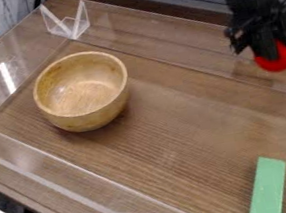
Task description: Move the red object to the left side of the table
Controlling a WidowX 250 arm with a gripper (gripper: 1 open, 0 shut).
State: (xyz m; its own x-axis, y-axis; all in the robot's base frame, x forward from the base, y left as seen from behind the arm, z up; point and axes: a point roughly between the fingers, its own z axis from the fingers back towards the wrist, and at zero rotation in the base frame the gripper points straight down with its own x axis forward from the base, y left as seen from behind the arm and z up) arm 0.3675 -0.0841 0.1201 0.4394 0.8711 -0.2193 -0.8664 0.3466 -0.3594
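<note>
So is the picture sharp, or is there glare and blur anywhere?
In the single camera view, the wooden bowl and green block look fairly sharp; the clear acrylic walls carry pale reflections that haze the wood behind them; the gripper and the red object it holds look slightly soft; lighting is even, with only soft shadows.

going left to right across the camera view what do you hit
wooden bowl → green block → red toy fruit, held in the gripper with its jaws shut, off the table
</note>
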